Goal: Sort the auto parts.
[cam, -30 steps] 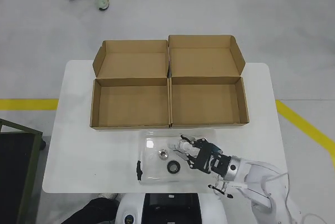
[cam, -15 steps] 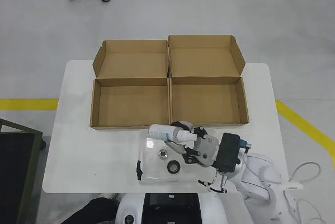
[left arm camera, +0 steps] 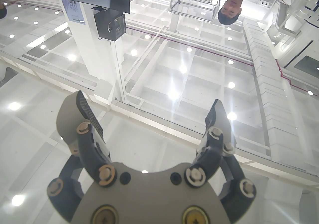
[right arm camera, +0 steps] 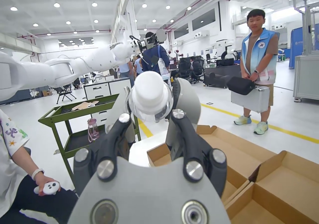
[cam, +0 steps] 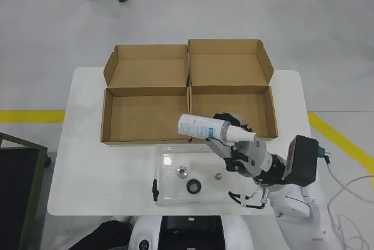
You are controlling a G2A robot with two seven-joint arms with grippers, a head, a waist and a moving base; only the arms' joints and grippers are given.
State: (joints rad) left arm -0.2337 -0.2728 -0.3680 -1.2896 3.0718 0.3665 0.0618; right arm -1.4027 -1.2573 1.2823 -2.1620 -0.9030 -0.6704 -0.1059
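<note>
The right hand (cam: 231, 140) is closed around a white cylindrical plastic bottle (cam: 202, 127) with a white cap, held sideways above the white counter (cam: 93, 175), at 12 o'clock from the clear plastic tray (cam: 171, 194), over the near walls of two open brown cardboard boxes (cam: 143, 119). A black ring (cam: 193, 185) lies in the tray. The left hand (left arm camera: 149, 110) is open and empty.

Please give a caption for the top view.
Right gripper holds a white bottle near two open cardboard boxes; small parts lie in the clear tray.
</note>
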